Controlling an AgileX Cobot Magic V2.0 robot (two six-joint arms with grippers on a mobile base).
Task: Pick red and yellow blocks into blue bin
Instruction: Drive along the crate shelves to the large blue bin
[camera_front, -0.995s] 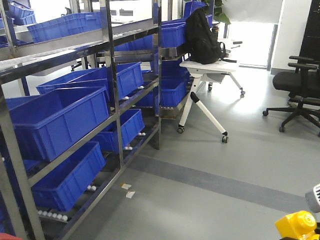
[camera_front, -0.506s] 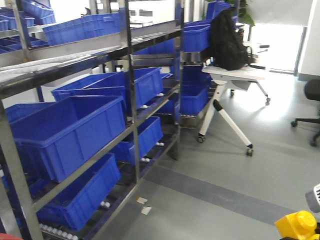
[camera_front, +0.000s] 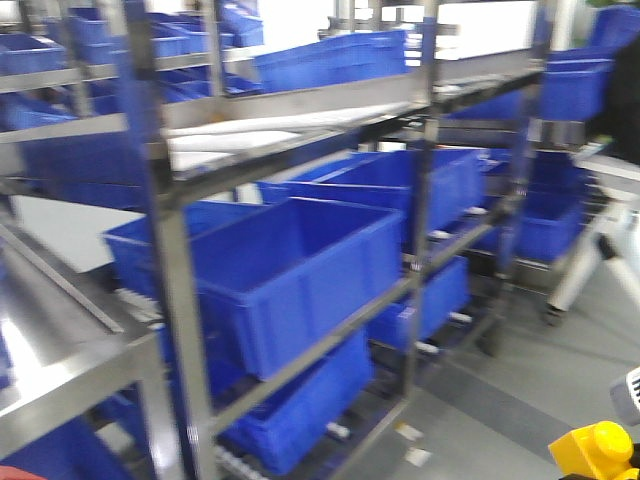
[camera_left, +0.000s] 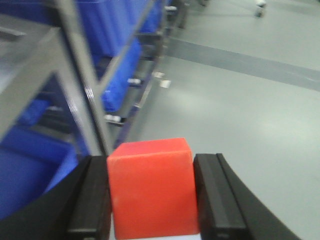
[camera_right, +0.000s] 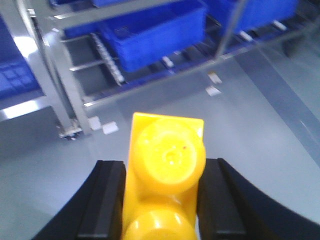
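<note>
My left gripper (camera_left: 151, 172) is shut on the plain red cube (camera_left: 150, 190), which sits squarely between the two black pads above the grey floor. A sliver of the red cube shows at the bottom left corner of the front view (camera_front: 18, 473). My right gripper (camera_right: 164, 175) is shut on the yellow studded brick (camera_right: 167, 165), with its studs facing the camera. The yellow brick also shows at the bottom right of the front view (camera_front: 598, 452). The smooth blue bin is out of view.
A steel shelving rack (camera_front: 175, 300) loaded with ribbed blue crates (camera_front: 300, 270) fills the front view, close on the left. More crates sit on its low shelves (camera_right: 150, 30). Grey floor (camera_left: 240, 110) lies to the right, with paper scraps (camera_right: 212, 91). A white table leg (camera_front: 590, 260) stands at far right.
The front view has swung left along the rack. The table with the backpack and the office chairs have slid out to the right. Both grippers still hold their blocks.
</note>
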